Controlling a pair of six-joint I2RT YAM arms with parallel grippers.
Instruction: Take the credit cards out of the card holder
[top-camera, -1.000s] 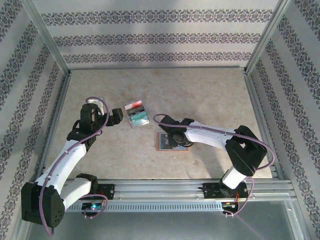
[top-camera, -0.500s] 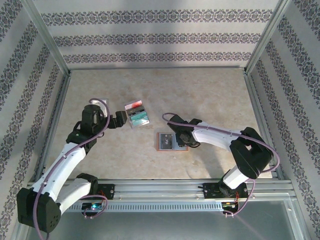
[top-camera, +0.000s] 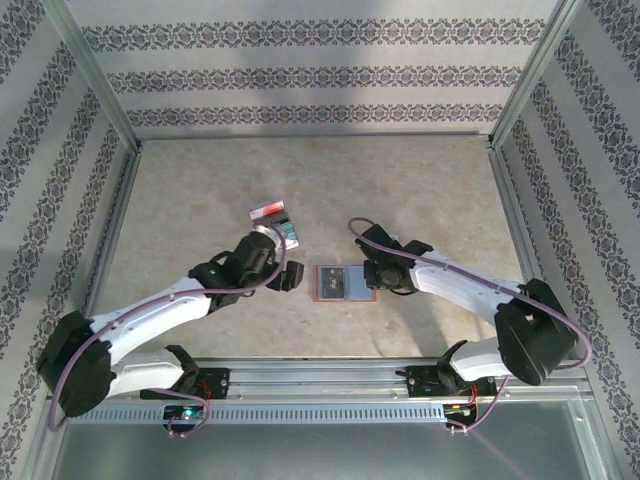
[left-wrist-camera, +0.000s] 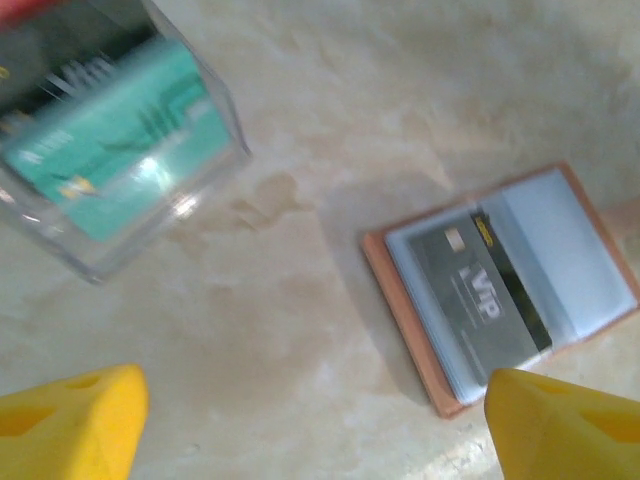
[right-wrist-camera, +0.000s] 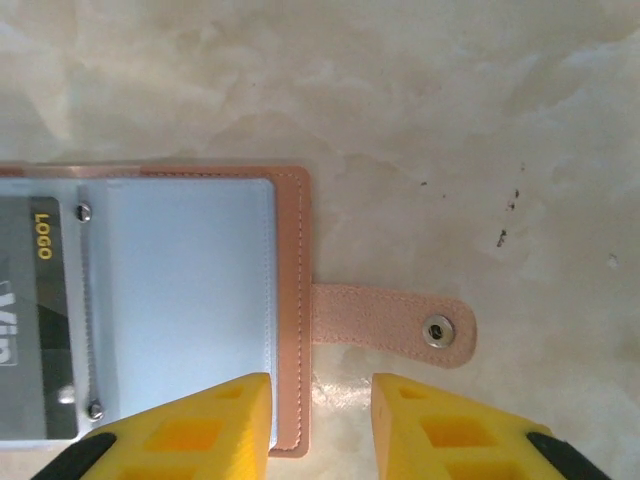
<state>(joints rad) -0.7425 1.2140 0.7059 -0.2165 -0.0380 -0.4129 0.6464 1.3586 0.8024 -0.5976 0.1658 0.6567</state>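
Right end effector (right-wrist-camera: 320, 405) hovered narrowed and empty over the open card holder (right-wrist-camera: 185, 300). Left end effector (left-wrist-camera: 310, 420), released wide, likely had to pinch the dark credit card (left-wrist-camera: 478, 300) next.

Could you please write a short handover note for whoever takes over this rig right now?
Left end effector: wide open, empty, above the table short of the card holder.
Right end effector: jaws narrowly apart over the holder's strap-side edge, gripping nothing.
Done: the holder lies open; a teal card and others sit in the clear case.
Left: pull the dark VIP card from its sleeve.
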